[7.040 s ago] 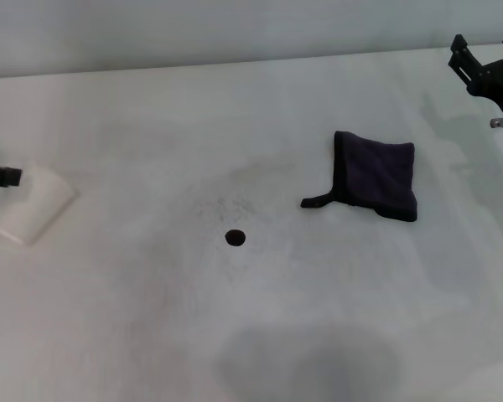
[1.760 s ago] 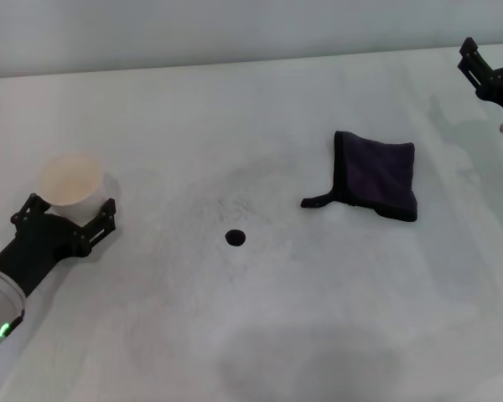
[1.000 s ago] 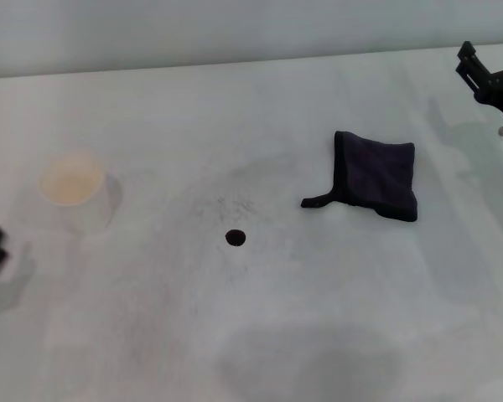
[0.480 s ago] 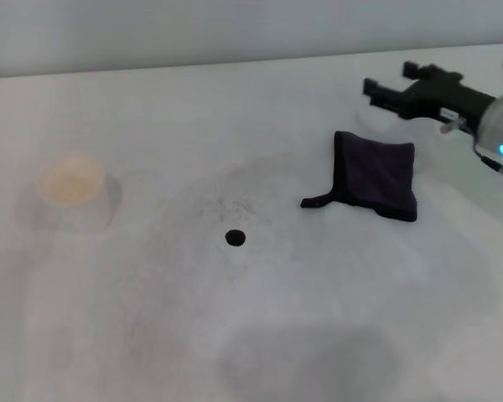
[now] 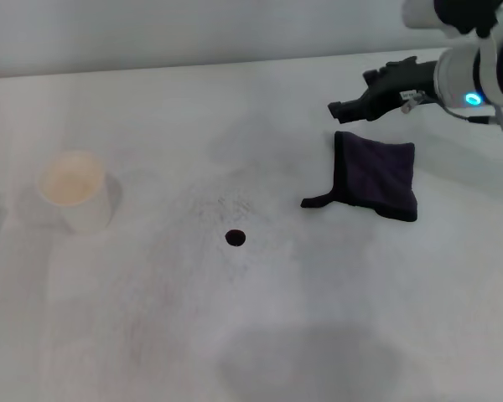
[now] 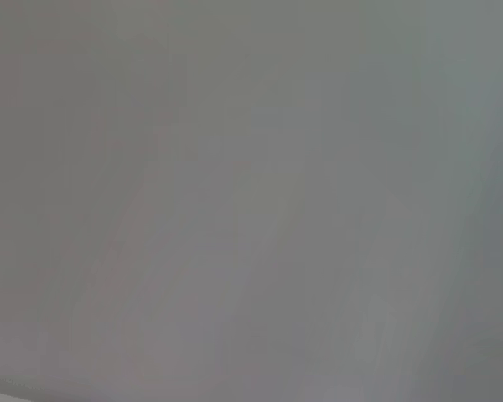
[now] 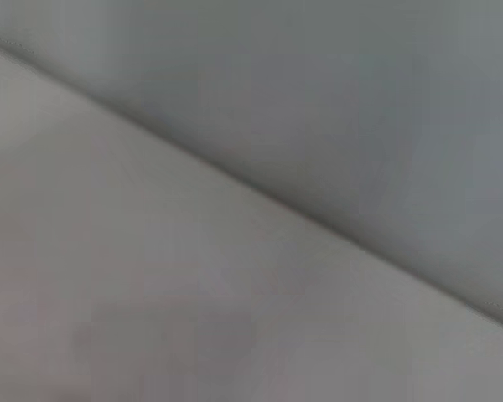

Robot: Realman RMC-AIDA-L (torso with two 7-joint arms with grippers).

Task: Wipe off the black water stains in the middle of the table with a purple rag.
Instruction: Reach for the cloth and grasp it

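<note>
Purple rag (image 5: pixel 377 177) flat on table (image 5: pixel 260 335) | right pincer (image 5: pixel 339 108) above, opening unclear

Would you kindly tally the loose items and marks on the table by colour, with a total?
Dark purple: 1, the purple rag
Black: 1, the black water stains, a single round spot
Cream-white: 1, the cup
Total: 3, all on the table
</note>
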